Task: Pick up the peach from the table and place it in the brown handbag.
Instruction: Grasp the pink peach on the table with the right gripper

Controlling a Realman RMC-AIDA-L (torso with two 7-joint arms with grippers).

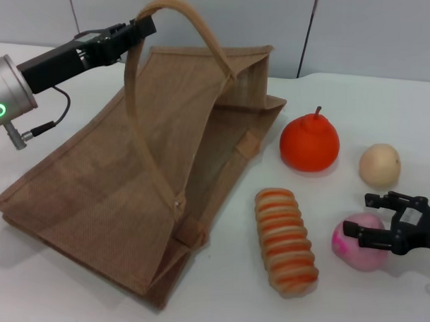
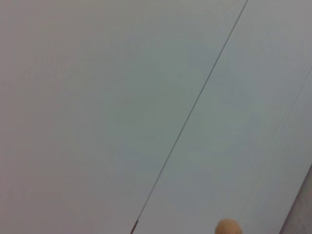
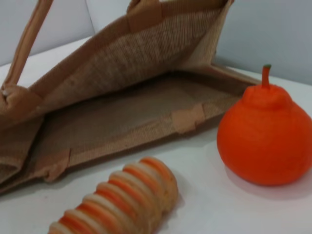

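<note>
Right gripper (image 1: 368,219) sits low at the bench's right edge, near the front corner, its dark fingers spread around the peach (image 1: 359,242) — one finger above it, one across its middle — and not yet pinched shut, by the look of it; the peach rests on the white bench (image 1: 217,302), so nothing is lifted. Up at the far left, the left gripper (image 1: 138,25) is clamped on one looped handle (image 1: 131,123) of the brown handbag (image 1: 129,193), holding it high so the mouth gapes toward the fruit. From the head view, the count: one handbag sprawled over the left half of the bench, one peach, one big orange fruit with a stem (image 1: 309,143) just beside the bag's mouth, one beige fruit (image 1: 379,164) toward the right edge, one striped bread roll (image 1: 286,239) near the front, between bag and peach. Over to the left wrist view: only pale wall panels and a tan nub at the rim, nothing of the fingers. Right wrist view now: the bag's open mouth, the orange fruit and the end of the roll are in sight, but neither the peach nor the fingers. So, my read: the bag is held open, the grasp is being set, and closing, lifting, carrying across and dropping the peach inside are all left.
</note>
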